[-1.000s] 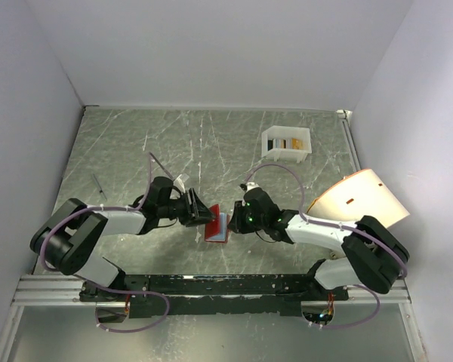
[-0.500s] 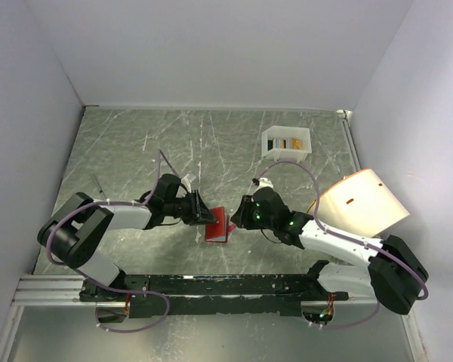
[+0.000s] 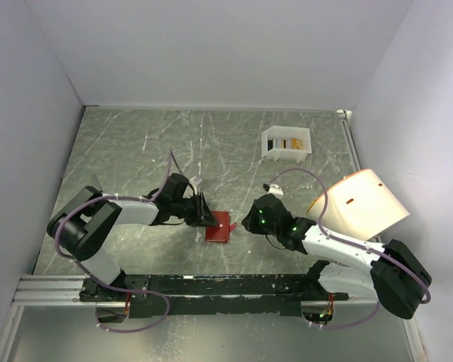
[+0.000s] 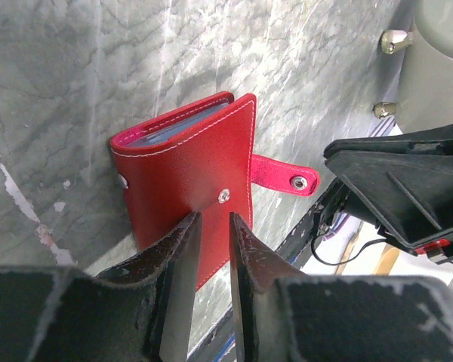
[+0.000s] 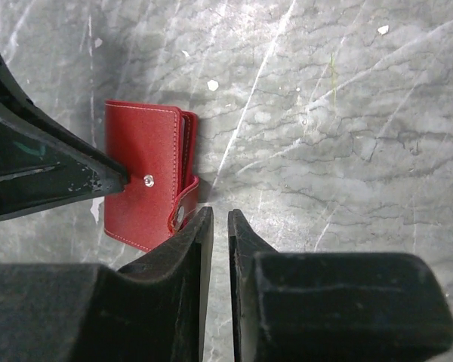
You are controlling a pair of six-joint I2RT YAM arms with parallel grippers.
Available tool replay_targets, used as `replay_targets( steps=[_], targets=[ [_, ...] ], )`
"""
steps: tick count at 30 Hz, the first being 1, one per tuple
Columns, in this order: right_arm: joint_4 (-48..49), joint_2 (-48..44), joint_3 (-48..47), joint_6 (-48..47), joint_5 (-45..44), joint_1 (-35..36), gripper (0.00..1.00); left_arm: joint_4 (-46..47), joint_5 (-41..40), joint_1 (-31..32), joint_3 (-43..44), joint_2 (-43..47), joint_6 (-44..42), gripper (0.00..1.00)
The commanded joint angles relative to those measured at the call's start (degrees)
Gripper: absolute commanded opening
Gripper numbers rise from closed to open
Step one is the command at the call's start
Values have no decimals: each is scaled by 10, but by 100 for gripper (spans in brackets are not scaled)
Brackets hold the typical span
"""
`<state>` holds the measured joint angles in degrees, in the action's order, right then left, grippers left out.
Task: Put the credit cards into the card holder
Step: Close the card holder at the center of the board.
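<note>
Left gripper (image 4: 214, 220) has two matte black, blade-shaped fingers a narrow slit apart, with nothing between them. Their tips sit against the near cover of the card holder (image 4: 185, 162); whether they press on it cannot be told. The holder lies flat just ahead of the tips. It is a small red wallet of fine-grained, leather-like material with pale stitching along its edges and a round metal stud on the cover. It is folded over but not fastened. Its snap tab (image 4: 285, 175), a short rounded strap with its own stud, sticks out to the right of the fingers. At the far edge, thin blue-grey pocket layers show between the covers.

On the far side of the wallet, the right gripper (image 5: 218, 215) faces the left one. Its blocky black fingers are also only a thin gap apart and empty. The wallet lies just ahead and to the left of its tips, with the tab curled close by the left finger.

Under both is the table (image 4: 60, 90), grey-green and marbled with white scratches. Well beyond the right gripper, the credit cards (image 3: 289, 142) stand on edge in a white open-topped box (image 3: 287, 155).
</note>
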<state>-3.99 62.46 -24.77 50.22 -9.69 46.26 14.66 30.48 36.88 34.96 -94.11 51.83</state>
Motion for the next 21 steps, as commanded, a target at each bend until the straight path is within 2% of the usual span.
replay_targets(
  steps=[1, 9, 15, 21],
  targets=[
    [38, 31, 9, 4, 11, 2, 14, -26, -16, 8, 7, -17, -19, 33],
    [109, 73, 4, 3, 64, 2, 12, -25, -18, 9, 3, -13, -17, 33],
    [141, 70, 14, 12, 78, 3, 16, -16, -15, 10, -1, -18, -13, 34],
    [161, 83, 15, 20, 97, 3, 16, -6, -9, 11, -4, -15, -8, 34]
  ],
)
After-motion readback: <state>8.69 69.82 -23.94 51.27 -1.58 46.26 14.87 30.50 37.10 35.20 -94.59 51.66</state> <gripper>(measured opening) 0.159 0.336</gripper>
